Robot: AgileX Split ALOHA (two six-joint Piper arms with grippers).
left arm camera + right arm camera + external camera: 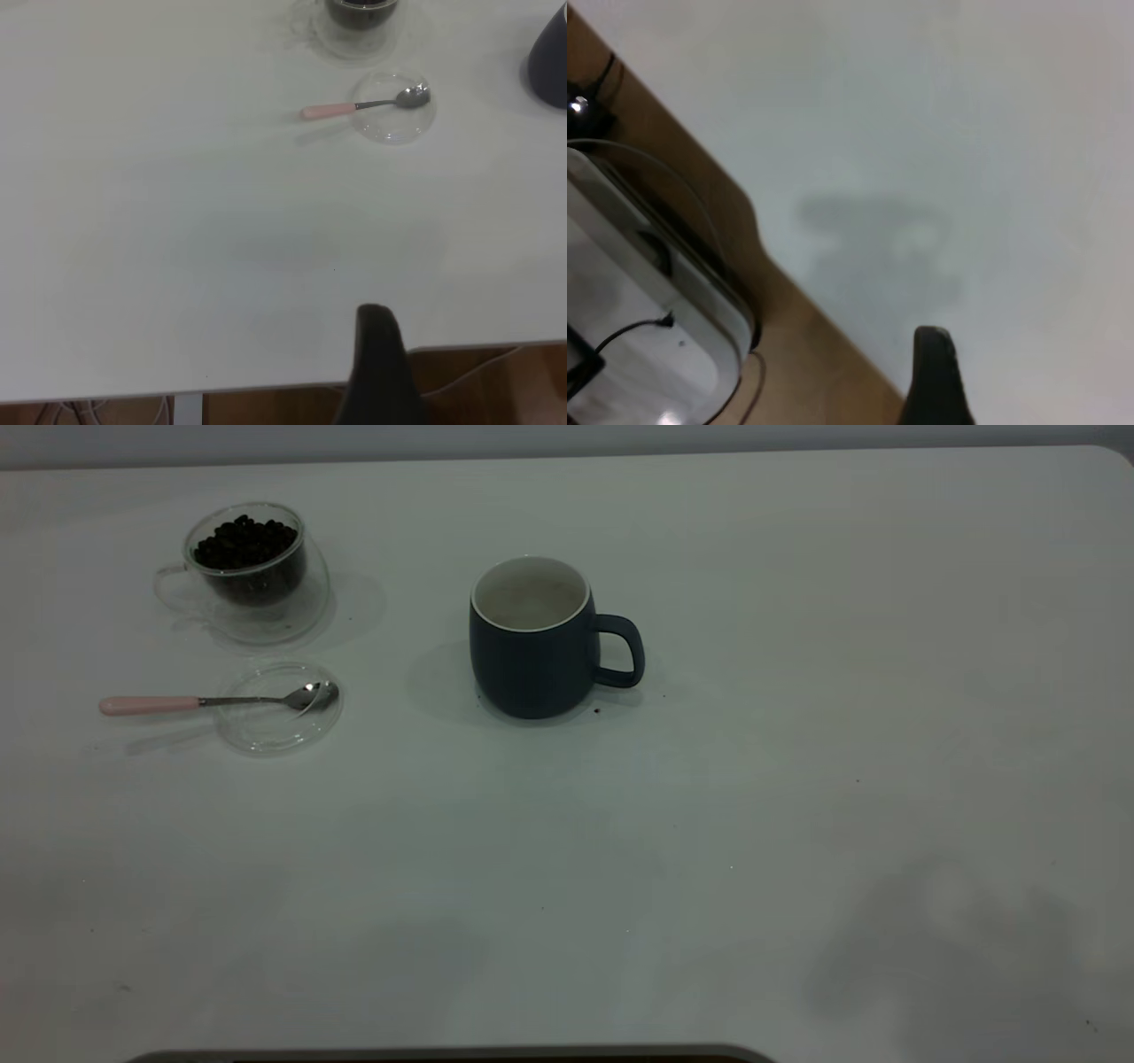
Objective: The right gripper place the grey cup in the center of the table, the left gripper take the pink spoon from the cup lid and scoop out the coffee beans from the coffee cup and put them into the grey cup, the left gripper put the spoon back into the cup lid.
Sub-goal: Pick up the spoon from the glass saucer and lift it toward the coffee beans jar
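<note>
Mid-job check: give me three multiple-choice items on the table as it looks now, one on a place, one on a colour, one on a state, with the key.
1. Where does the bowl of the pink spoon rest?
A. in the cup lid
B. inside the grey cup
C. on bare table by the near edge

2. What colour is the inside of the grey cup?
A. black
B. white
C. pink

3. What is the state of the coffee cup?
A. tipped on its side
B. upright and empty
C. upright, holding coffee beans

Key: 1 A, the metal bowl lies on the clear disc while the handle sticks out over the table. 2 B, a pale interior shows below the rim. 3 C, dark beans heap in the standing glass.
</note>
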